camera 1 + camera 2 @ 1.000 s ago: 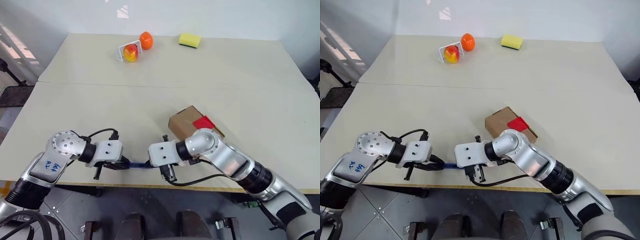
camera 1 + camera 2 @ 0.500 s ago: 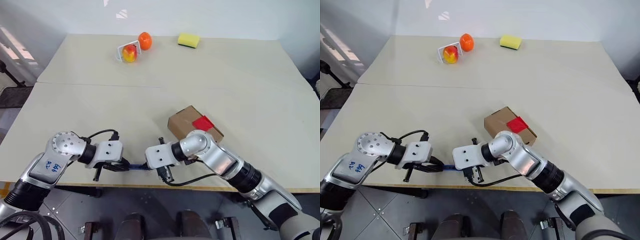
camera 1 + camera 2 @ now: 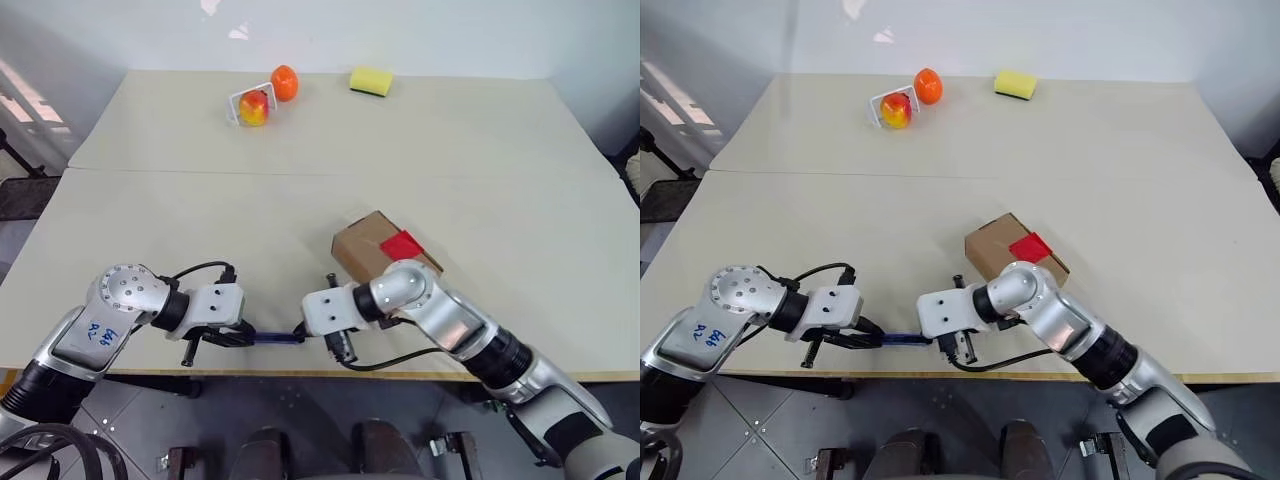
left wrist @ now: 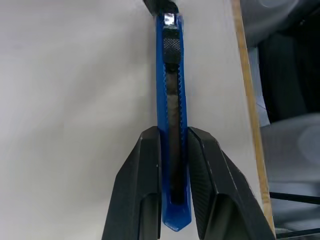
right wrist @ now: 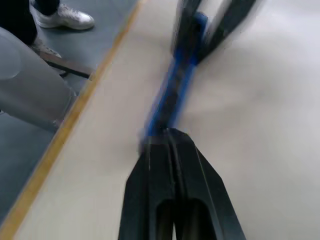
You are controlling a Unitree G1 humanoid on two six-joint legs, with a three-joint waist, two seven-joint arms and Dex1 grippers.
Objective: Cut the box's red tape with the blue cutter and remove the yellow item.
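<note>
My left gripper is shut on the blue cutter, which lies low over the table's front edge. In the left wrist view the cutter runs out from between the black fingers. My right gripper is shut, and its tips meet the cutter's far end. Whether they pinch it I cannot tell. The brown box sits just behind my right wrist with the red tape on its top. The yellow item is in view.
At the far side of the table stand a red-and-yellow fruit in a white holder, an orange fruit and a yellow sponge. The table's front edge runs right under both grippers. A seam crosses the tabletop.
My right gripper has shifted slightly to the right along the front edge, staying at the cutter's end. The left gripper has kept still with the cutter. The head view has shifted a little.
</note>
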